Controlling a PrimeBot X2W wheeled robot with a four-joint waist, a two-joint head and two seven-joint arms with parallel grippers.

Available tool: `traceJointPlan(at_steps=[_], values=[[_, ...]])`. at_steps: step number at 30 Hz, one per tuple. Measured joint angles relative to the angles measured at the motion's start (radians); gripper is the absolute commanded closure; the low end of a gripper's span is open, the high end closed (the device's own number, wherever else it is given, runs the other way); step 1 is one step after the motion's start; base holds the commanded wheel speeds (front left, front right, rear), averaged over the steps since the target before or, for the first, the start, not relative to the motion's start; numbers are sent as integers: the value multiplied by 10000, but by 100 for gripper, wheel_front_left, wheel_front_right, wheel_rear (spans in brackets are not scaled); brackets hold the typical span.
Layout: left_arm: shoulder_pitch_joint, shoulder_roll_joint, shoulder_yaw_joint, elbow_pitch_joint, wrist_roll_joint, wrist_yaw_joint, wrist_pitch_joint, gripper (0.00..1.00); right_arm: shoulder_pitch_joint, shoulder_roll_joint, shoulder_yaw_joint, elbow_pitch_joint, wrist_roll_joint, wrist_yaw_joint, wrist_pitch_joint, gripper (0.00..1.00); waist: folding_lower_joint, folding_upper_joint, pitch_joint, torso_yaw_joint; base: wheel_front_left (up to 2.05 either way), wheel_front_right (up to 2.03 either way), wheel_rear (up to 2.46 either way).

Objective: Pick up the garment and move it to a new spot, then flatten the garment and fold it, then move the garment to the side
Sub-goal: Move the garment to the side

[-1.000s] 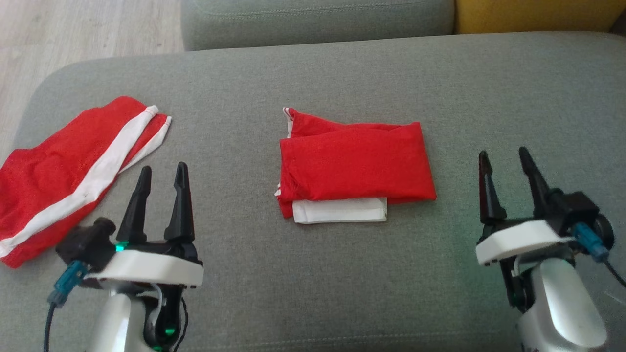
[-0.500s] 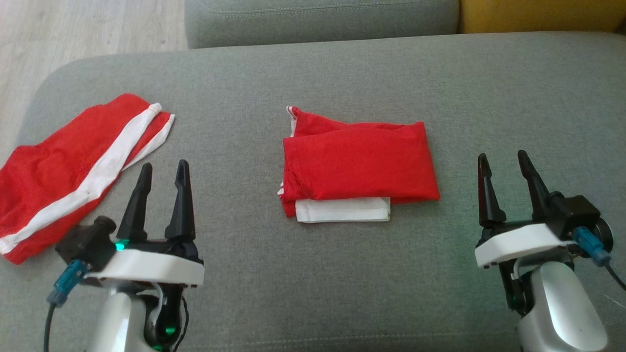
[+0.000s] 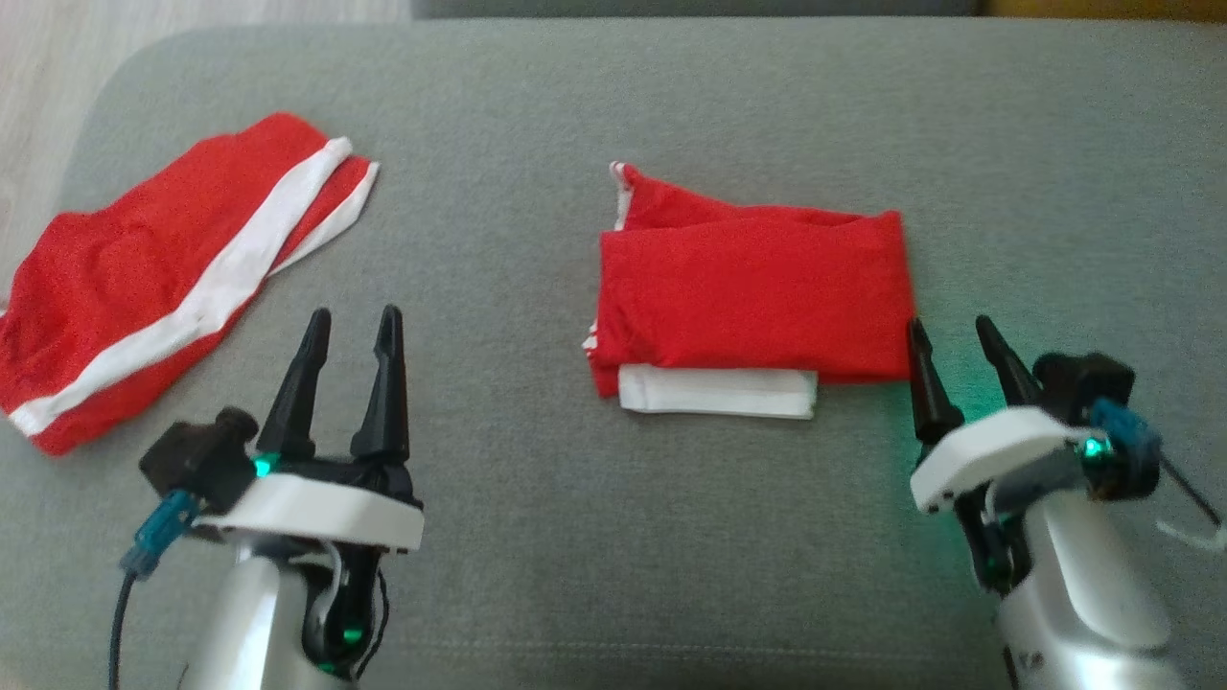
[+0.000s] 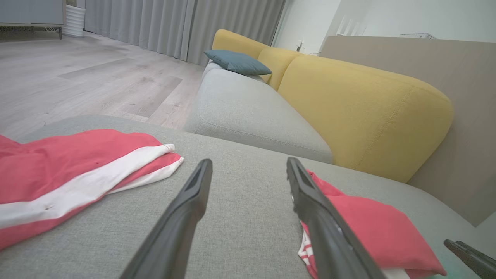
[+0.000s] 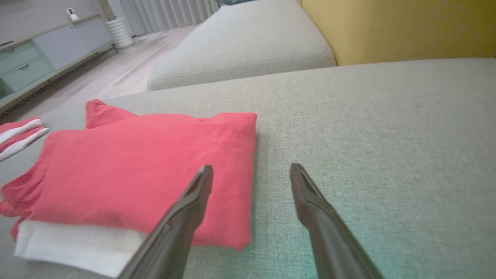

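Sofa seat (image 3: 613,537) is carrying the folded red garment (image 3: 752,287). Right hand (image 3: 951,326) is hovering just beside the garment's right edge, fingers spread wide, gripping nothing; left hand (image 3: 355,313) is hanging well left of the garment, equally wide and empty. Striped cloth (image 3: 163,278) is lying further left. Judgement: sideways move is pending; pinching through every layer should be keeping the fold intact.

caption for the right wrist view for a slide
Open right gripper poised at the edge of the folded red garment on the grey cushion.
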Motion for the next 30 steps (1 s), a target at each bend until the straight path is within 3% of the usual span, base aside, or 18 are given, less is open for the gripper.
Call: traceJointPlan(at_steps=[17,18,19,20,24,27,30], values=[[-804,-6,-146,29,-23,-77,-2,0,-2665,-111,-606,2725,38,0,247,0,0,0,1321,952,0,0,0],[-849,-6,-130,29,-23,-77,0,0,-2792,-134,-497,2847,-50,0,203,32,0,0,1370,943,0,0,0],[-868,-6,-104,33,-23,-77,-2,0,-2888,-153,-412,2938,-119,0,199,32,0,0,1398,915,0,0,0],[-886,-6,-88,36,-23,-79,0,0,-2948,-161,-341,3016,-165,0,163,100,0,0,1413,877,0,0,0],[-1003,-12,-21,33,-23,-84,-2,0,-3128,-107,-288,3221,-853,2,-75,100,0,0,1427,666,0,0,0],[-1002,-10,52,31,-15,-84,0,0,-3172,50,-719,3214,-1741,4,-155,100,0,0,1414,463,0,0,0],[-1003,-10,84,13,-13,-86,0,0,-3172,-211,-1198,3091,-2497,4,-150,100,0,0,1411,264,0,0,0]])
